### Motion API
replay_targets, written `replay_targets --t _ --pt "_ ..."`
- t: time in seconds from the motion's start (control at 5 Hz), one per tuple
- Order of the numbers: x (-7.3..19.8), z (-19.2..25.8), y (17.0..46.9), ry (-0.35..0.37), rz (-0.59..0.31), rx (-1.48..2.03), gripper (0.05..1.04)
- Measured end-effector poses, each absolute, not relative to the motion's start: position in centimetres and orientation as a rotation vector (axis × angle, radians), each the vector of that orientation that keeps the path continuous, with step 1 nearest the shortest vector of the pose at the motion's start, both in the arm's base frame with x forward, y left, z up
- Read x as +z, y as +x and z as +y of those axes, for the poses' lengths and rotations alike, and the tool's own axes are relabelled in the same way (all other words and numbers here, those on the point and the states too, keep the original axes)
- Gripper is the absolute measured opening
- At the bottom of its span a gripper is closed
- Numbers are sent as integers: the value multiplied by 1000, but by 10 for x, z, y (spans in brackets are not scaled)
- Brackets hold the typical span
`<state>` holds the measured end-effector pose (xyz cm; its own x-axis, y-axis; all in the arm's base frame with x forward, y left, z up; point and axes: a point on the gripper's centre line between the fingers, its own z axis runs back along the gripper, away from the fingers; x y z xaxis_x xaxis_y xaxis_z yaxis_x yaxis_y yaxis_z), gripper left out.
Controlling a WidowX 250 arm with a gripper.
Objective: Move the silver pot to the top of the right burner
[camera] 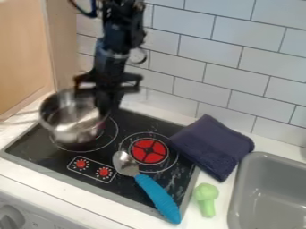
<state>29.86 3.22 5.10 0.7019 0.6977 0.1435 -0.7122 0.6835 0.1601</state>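
Note:
At the upper left, the black gripper (pixel 104 103) hangs down at the right side of the silver pot (pixel 64 117), shut on its rim. The pot is slightly tilted over the left burner (pixel 112 138), covering much of that ring. Both pot and gripper look blurred, and the fingers hide part of the pot's right rim. To the right of the pot, the right burner (pixel 149 151) shows its red centre, with nothing on top of it.
A spoon with a blue handle (pixel 158 197) lies across the stovetop's front, its bowl beside the right burner's ring. Right of the stove are a folded navy cloth (pixel 212 145), a green toy broccoli (pixel 206 199) and a grey sink (pixel 242 192). Tiled wall behind.

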Motion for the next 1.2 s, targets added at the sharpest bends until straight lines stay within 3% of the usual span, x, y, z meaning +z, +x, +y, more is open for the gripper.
replay_targets --t 0.6,1.2 --pt "43 -4 351 167 -83 670 64" --pt "24 -46 359 180 -40 553 64"
